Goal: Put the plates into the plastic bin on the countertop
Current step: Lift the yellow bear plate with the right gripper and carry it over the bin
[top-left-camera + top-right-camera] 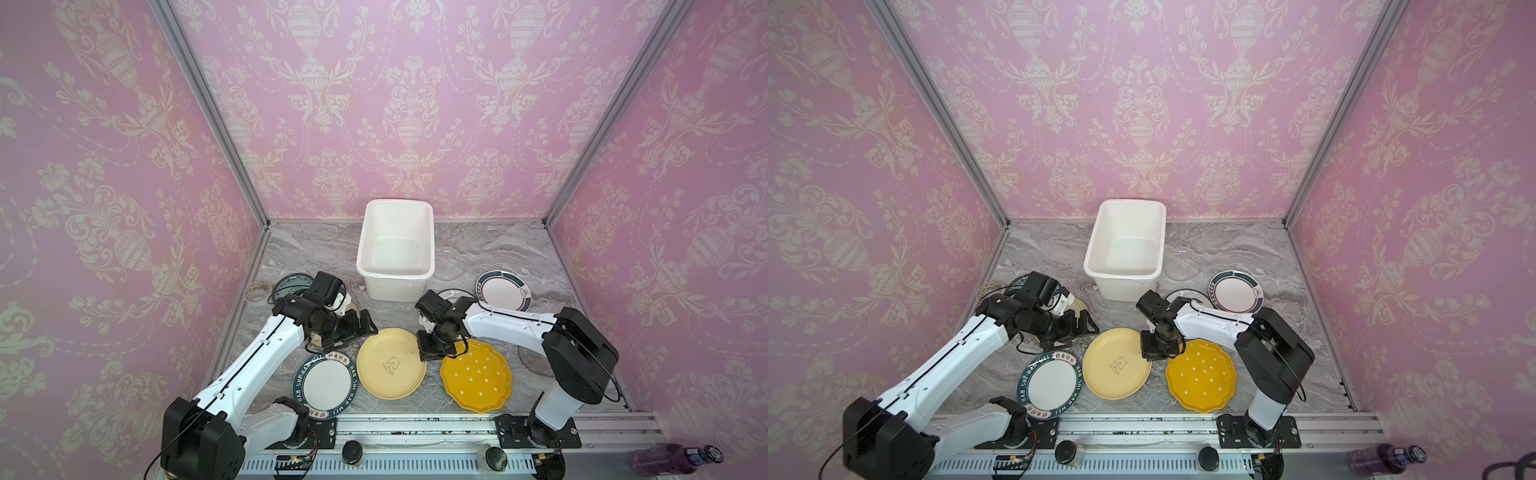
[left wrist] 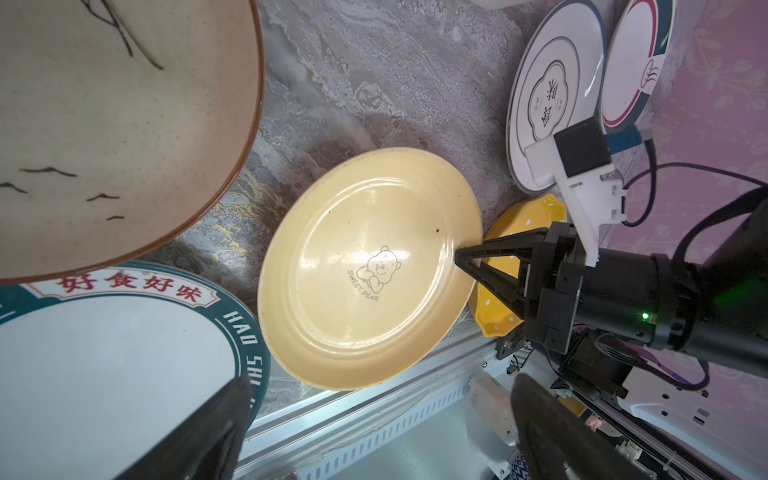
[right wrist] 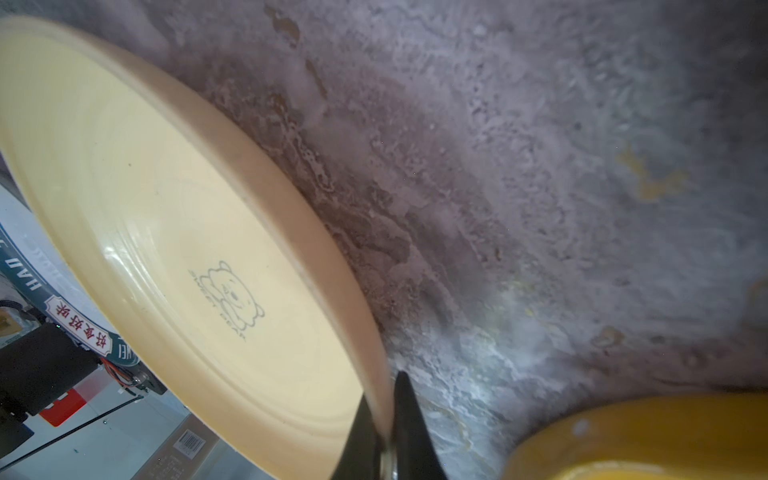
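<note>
The right arm [image 1: 511, 328] extended low from its base toward the middle of the workspace, forearm close to level and wrist bent downward. The right gripper [image 1: 423, 358] pointed down, its jaws pinched tight on the right-hand rim of the yellow bear plate [image 1: 388, 370]. In the right wrist view, a black finger [image 3: 409, 419] sat on either side of that rim. The left arm [image 1: 257, 361] angled forward and inward from its own base. The left gripper [image 1: 357, 331] was held above the table and pointed mostly downward, jaws spread wide and gripping nothing.
</note>
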Motion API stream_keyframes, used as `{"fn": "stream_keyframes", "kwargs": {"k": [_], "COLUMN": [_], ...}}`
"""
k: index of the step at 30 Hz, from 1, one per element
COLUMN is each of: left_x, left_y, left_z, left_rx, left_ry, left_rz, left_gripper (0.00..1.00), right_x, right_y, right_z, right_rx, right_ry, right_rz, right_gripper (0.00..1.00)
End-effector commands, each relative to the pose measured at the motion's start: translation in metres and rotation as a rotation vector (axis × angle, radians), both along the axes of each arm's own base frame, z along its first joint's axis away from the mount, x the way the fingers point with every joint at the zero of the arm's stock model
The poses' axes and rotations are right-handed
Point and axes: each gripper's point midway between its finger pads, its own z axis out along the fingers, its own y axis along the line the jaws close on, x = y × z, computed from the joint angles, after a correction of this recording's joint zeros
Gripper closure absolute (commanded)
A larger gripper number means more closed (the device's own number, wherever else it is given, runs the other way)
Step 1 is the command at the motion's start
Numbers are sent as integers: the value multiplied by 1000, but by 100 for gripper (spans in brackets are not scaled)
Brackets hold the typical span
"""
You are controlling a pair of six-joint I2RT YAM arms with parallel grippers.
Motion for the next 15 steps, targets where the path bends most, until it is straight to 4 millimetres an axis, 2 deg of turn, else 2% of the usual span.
{"fn": "stream_keyframes", "kwargs": {"k": [1,7,10,15], "left_x": [0,16,30,60], "left_y": [0,10,17,29], "left_z": [15,58,89,137], "left_rx": [-8,10,2,-32], "left_ry": [-37,-181,-292,-476], "left_rz": [15,81,166,321], "left_gripper": [1,1,1,1], "right_x": [-4,-6,-6,-7], "right_y": [-12,-22,-18,-16], "right_z": [20,68,101,146], "right_rx": [-47,-34,13,71], "right_ry": [-32,-89,-121,-170], "right_rz": [5,-8,14,69], "right_gripper": [100,100,100,100]}}
